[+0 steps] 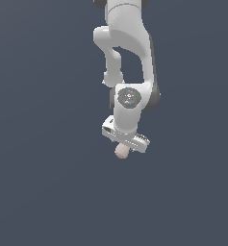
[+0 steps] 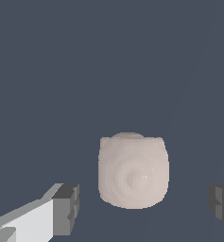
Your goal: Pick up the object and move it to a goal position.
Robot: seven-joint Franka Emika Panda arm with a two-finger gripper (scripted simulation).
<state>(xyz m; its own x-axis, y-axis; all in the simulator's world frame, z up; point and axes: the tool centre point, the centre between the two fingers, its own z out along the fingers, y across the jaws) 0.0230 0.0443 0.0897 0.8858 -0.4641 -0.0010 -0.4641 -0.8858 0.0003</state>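
Pale pinkish-beige, the object (image 2: 133, 171) is framed between the two dark fingertips (image 2: 66, 209), which are spread wide with clear gaps left on both sides. No contact is made. The gripper (image 1: 123, 146) is seen poised just above the object (image 1: 121, 152) in the exterior view. Plain slate-grey surface (image 1: 43, 192) is spread all around, unbroken.

one robot arm (image 1: 127, 57), one pincer (image 2: 144, 205), one pale pinkish blob (image 2: 133, 170)
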